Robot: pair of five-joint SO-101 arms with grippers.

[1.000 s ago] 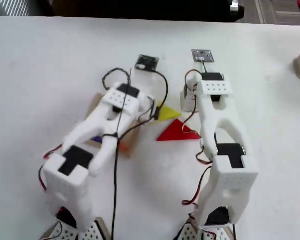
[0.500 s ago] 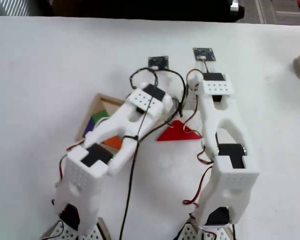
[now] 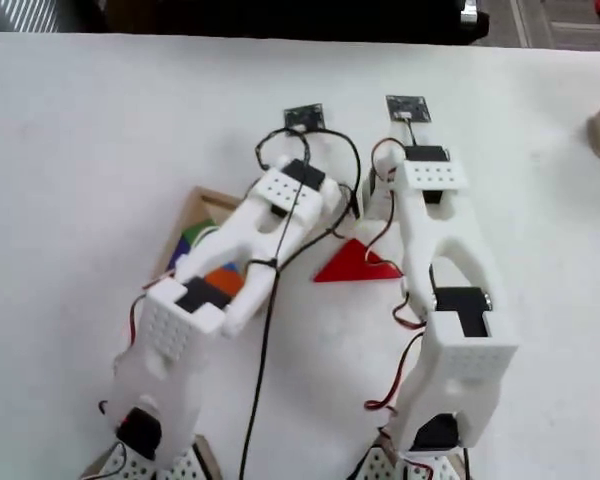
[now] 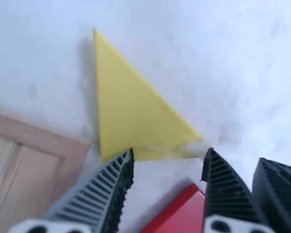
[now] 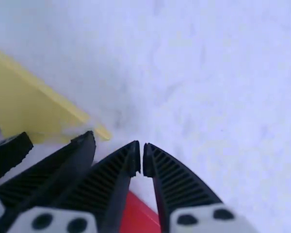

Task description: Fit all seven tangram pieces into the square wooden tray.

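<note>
My left gripper (image 4: 169,162) hangs low over the table (image 3: 90,130), jaws spread, with the near edge of the yellow triangle (image 4: 131,114) between the tips. The red triangle (image 3: 355,263) lies at 3 o'clock from the wooden tray (image 3: 194,204), which holds a green piece (image 3: 198,241) and an orange piece (image 3: 223,280). My right gripper (image 5: 141,158) sits just beside the left one, jaws pressed almost together on nothing.

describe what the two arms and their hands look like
The left arm and right arm are white shells with black motor blocks and dotted hole plates. Thin red and black wires loop along them; a long black cable trails the left arm. The left hand and right hand have black ribbed fingers on white bases.
</note>
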